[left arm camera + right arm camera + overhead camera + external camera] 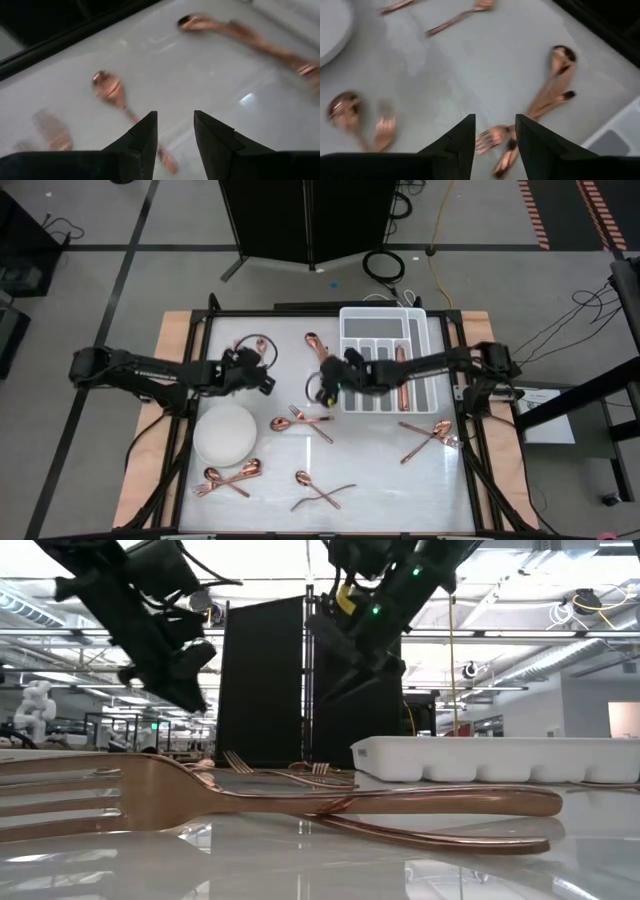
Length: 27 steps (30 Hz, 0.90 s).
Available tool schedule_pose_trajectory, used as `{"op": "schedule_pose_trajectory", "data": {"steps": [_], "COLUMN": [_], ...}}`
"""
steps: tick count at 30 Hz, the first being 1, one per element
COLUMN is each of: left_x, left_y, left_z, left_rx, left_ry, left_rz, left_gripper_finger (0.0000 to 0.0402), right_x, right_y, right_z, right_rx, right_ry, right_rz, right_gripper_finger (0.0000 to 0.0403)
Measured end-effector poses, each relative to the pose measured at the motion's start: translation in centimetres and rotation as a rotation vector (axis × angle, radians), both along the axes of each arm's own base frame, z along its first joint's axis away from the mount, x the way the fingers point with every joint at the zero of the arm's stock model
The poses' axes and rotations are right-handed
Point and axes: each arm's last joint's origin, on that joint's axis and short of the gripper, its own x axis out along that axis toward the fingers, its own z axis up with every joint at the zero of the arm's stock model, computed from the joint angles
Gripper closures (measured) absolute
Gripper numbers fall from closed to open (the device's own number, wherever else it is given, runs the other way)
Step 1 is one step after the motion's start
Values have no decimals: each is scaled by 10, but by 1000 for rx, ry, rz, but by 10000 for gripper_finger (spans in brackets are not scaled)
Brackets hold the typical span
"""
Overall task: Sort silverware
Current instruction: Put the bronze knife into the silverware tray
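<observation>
While both my arms hang above the white table (400, 490), this is how things stand:

Left gripper (262, 378): mine, raised off the table near its far left part, just beside a spoon (112, 92) that lies under it; fingers (140, 142) apart with a clear gap, nothing between them.

Right gripper (325, 385): mine, reaching across to the middle of the table, raised just beside the tray's left wall; fingers (457, 145) apart, nothing held, a crossed cluster of pieces (547, 97) on the table below.

Silverware (310, 418): copper-coloured spoons and forks lying in small crossed groups all over the table: one pair near the far left by my left gripper, one group at far centre, one group at centre, one at near left, one at near centre, one at the right.

Tray (352, 320): white, compartmented, at the far right of the table; one copper piece (401, 375) lies lengthwise in one of its long slots.

Plate (225, 433): round, white, on the left side of the table, bare.

Fork (250, 798): lies flat at the near edge, close to the low camera, tines to the left.
</observation>
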Motion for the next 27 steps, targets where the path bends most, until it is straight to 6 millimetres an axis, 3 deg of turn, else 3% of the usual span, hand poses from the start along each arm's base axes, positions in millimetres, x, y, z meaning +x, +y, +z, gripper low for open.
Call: {"op": "schedule_pose_trajectory", "data": {"steps": [6, 12, 19, 27], "left_x": [4, 2, 9, 7], "left_y": [11, 14, 32, 50], "left_z": [3, 1, 14, 20], "left_rx": [-8, -24, 67, 102], "left_ry": [-4, 46, 33, -1], "left_rz": [-95, -159, -301, -259], "left_gripper_finger": [274, 274, 274, 274], "right_x": [0, 8, 25, 35], "right_y": [-59, -92, -104, -91], "right_z": [-17, -15, -28, -36], "right_rx": [101, 78, 107, 138], "right_ry": [-4, 63, 274, 438], "right_rz": [-77, -116, -96, -64], "right_gripper_finger": [273, 273, 274, 274]}}
